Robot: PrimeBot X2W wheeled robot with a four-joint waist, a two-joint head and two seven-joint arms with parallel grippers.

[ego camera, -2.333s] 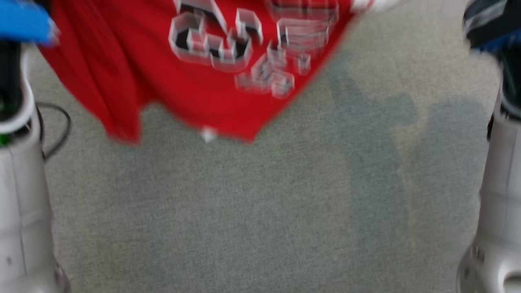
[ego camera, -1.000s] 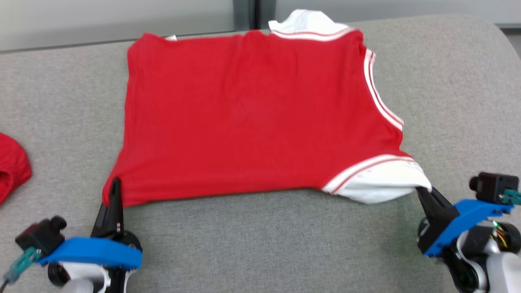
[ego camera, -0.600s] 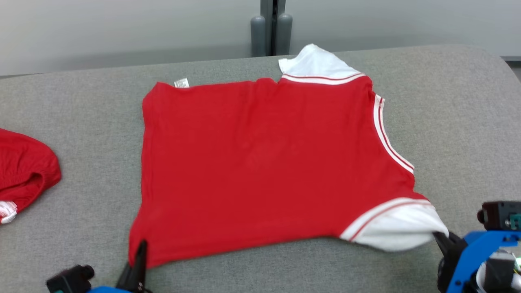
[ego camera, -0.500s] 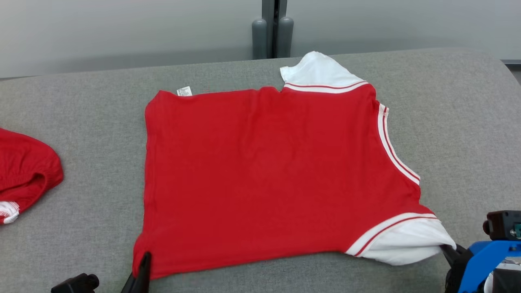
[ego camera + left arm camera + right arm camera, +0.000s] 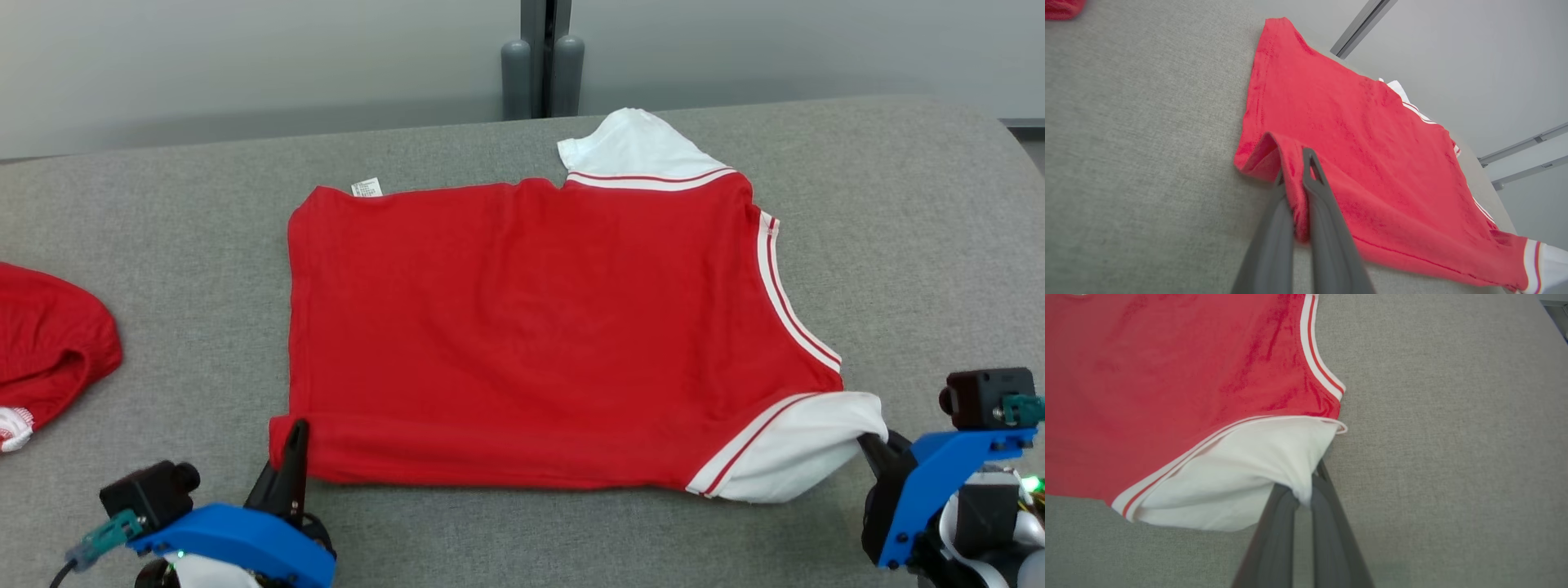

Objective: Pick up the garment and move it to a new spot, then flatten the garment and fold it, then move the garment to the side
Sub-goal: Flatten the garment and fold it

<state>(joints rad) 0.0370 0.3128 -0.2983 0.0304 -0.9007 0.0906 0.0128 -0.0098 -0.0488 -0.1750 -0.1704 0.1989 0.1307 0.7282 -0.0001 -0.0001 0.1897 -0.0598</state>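
- Head view: the red garment [image 5: 531, 327] lies spread flat, plain side up, in the middle of the grey cloth-covered desk [image 5: 898, 204]. One white sleeve [image 5: 804, 445] is at its near right corner and another at the far edge. A small label [image 5: 366, 187] sticks out at the far left corner. The left tool [image 5: 292, 437] sits at the near left corner, where the hem is rolled up into a low fold. The right tool [image 5: 872, 445] meets the tip of the near sleeve. A second red cloth [image 5: 49, 343] lies well apart at the desk's left edge.
- Left wrist view: the left tool [image 5: 1294, 173] is closed tight on the garment [image 5: 1363, 134], with a pinch of red hem between its two fingers. The corner is lifted slightly off the desk [image 5: 1126, 143].
- Right wrist view: the right tool [image 5: 1306, 486] is clamped on the white sleeve [image 5: 1241, 469] of the garment [image 5: 1167, 375], its cuff bunched between the fingers. The red body lies flat on the desk [image 5: 1453, 437] beyond.
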